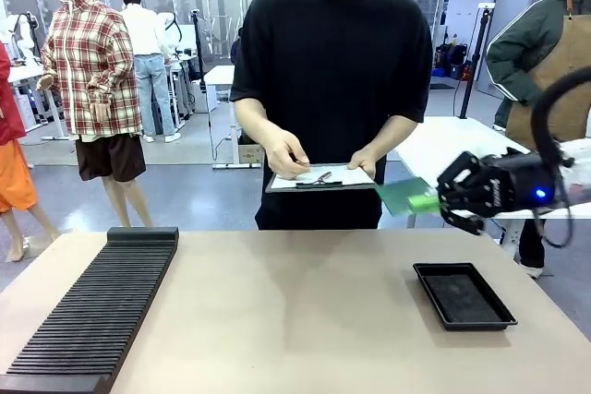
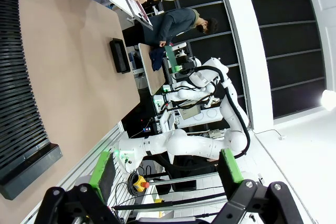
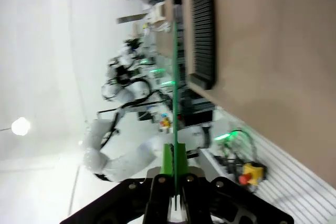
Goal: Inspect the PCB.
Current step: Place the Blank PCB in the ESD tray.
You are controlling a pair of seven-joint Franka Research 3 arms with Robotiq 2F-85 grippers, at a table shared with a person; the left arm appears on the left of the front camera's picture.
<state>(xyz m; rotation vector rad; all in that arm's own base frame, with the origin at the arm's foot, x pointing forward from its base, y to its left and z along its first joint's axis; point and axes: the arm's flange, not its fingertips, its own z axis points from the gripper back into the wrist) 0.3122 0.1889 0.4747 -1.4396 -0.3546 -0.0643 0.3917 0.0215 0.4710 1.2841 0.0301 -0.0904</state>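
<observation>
My right gripper [image 1: 436, 198], pads clamped on the thin flat green rectangular PCB [image 1: 401, 195], holds it edge-on ahead of my fingers [image 3: 168, 157]; my left gripper [image 2: 165, 169] stands open.

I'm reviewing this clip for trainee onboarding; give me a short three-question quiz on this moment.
1. True or false: the right tool is shut on the PCB.
2. The black tray on the table holds: A) the PCB B) nothing visible C) a pen.
3. What is the person's hand resting on?

Key: 1 true; 2 B; 3 the clipboard.
</observation>
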